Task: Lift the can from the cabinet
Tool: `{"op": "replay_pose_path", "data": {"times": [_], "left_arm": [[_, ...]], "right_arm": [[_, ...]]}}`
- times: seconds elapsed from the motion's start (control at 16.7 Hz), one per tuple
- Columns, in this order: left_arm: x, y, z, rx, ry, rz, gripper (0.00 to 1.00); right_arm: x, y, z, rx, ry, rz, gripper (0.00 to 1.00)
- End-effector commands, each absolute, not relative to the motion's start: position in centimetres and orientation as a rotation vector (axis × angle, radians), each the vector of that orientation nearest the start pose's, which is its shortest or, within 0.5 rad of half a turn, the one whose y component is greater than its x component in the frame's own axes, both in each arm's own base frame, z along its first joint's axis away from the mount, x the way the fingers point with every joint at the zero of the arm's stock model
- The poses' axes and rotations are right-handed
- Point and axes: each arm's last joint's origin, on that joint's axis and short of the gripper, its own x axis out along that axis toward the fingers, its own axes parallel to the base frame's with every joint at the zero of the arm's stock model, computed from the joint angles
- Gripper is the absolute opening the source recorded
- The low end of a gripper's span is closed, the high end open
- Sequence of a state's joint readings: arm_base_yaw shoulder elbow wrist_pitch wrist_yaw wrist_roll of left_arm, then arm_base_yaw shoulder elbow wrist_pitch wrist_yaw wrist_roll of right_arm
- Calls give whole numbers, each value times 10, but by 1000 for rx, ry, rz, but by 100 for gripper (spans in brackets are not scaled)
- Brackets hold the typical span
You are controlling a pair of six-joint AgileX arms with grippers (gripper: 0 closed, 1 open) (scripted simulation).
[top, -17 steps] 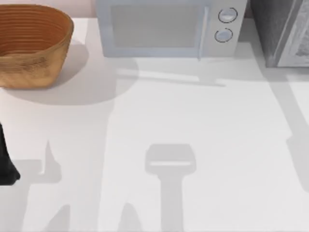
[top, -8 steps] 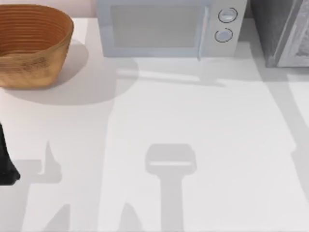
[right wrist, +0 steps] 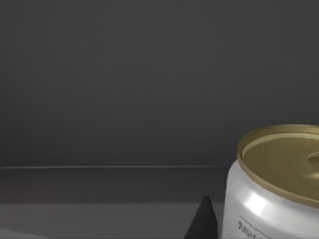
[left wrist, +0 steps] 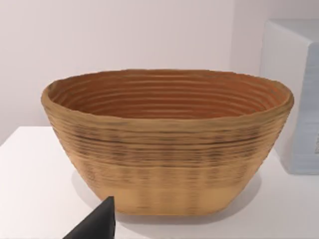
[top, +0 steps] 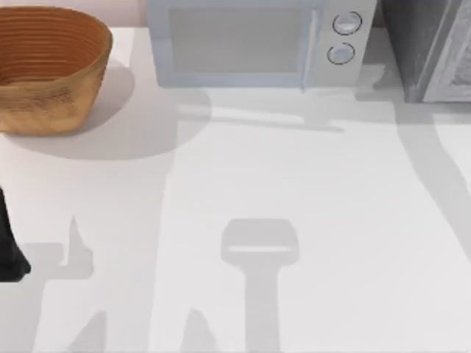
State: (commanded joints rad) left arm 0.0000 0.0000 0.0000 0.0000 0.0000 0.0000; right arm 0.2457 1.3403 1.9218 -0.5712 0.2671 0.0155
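Approach under way, lift not begun: white metal can with gold lid [right wrist: 279, 184] stands on the dark grey cabinet [top: 423, 44] floor at the bench's far right corner; right gripper's spread I cannot tell, left arm parked.

Even, bright light falls on the white table [top: 309, 191], with no glare on it. Soft-edged grey shadows lie across it — a broad rounded one spreads right of the woven basket [top: 48, 70] and toward the near side, a thin band runs below the microwave [top: 257, 44], and long arm-shaped shadows stretch from the near edge and along the right side. From the left wrist the basket is sharp and warmly lit, its shadow pooled beneath. The cabinet [right wrist: 124, 84] interior is dim and grey — yet the can [right wrist: 274, 184] catches a bright highlight on its white side.
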Motion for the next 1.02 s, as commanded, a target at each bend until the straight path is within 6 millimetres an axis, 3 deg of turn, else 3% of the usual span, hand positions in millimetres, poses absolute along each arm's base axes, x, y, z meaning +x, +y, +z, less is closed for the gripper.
{"op": "replay_pose_path", "data": {"times": [0.42,0.6,0.84,1.02], "left_arm": [[106,-1,160,0,0,0,100],[106,-1,160,0,0,0,100],[106,-1,160,0,0,0,100],[106,-1,160,0,0,0,100]], "right_arm": [[219,53,544,5,-17,-13,0],[207,46,536,7,-28,-18,0],[180,33,498,2,-19,-19,0],[159,23,445,-4,12,-14,0]]}}
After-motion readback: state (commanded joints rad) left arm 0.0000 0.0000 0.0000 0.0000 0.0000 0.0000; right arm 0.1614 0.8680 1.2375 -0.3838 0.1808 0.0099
